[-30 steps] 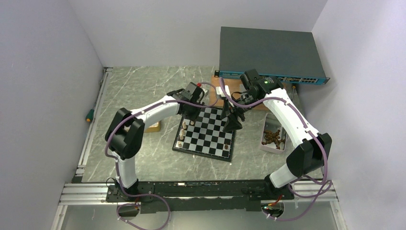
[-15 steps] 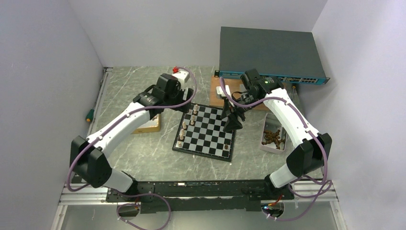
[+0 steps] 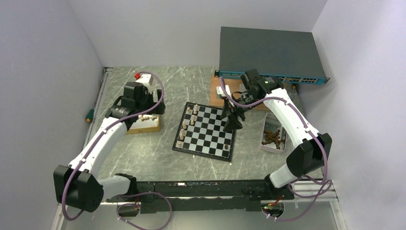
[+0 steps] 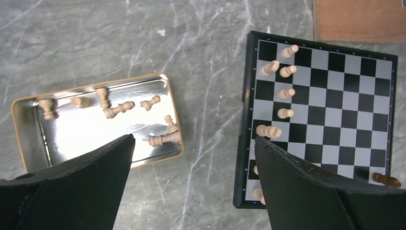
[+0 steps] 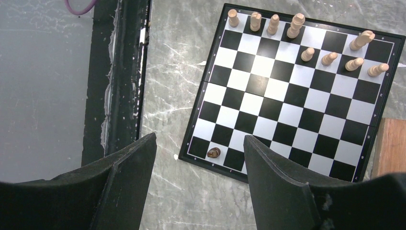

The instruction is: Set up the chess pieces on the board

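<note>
The board [image 3: 207, 139] lies mid-table, also seen in the left wrist view as board [image 4: 330, 110] and in the right wrist view as board [image 5: 287, 105]. Several light chess pieces [image 4: 286, 72] stand along its left side, shown as light pieces [image 5: 273, 24] from the right wrist. One dark piece [image 5: 213, 153] stands near the opposite edge. My left gripper [image 4: 194, 143] hangs open and empty between the board and a gold-rimmed tin [image 4: 81, 134] holding loose light pieces [image 4: 119, 109]. My right gripper [image 5: 200, 139] is open and empty above the board's right edge.
A small tray [image 3: 264, 143] of dark pieces sits right of the board. A brown wooden plank [image 3: 230, 91] and a network switch [image 3: 273, 52] lie behind. A screwdriver [image 3: 89, 115] rests by the left rail. A black frame rail [image 5: 119, 72] runs along the near edge.
My left arm has swung left from the board's left side to above the tin, and its gripper has opened wide. The right arm has not moved.
</note>
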{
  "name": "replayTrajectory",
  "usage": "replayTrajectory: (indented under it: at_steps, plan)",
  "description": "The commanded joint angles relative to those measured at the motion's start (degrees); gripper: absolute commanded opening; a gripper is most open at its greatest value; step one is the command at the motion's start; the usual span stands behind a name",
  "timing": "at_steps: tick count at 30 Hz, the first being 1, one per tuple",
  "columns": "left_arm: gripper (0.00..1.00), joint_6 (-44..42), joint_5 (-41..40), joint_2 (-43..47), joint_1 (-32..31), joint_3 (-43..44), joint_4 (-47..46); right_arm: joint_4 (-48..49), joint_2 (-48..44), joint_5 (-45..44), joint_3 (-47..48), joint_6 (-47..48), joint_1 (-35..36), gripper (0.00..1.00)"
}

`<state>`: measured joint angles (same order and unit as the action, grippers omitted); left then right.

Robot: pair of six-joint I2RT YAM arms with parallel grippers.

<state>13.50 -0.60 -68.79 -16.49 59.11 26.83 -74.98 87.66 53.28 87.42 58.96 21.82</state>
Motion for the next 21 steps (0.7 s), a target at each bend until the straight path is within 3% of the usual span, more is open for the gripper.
replayTrajectory:
  at_steps: [1, 10, 21]
  plan:
    - [1.00, 2.2, 3.7, 3.9, 5.1, -2.6, -3.3, 0.6, -1.1, 2.1, 0.0, 1.1, -0.3, 0.70]
    - [1.00, 4.9, 7.9, 5.1, 13.0, -7.3, -4.2, 1.3, -0.6, 1.6, -0.2, 0.4, -0.3, 0.70]
    - [0.99, 5.6, 11.6, 1.2, 18.1, -9.8, -5.4, 4.7, -0.4, -0.3, -1.4, -3.1, -0.3, 0.70]
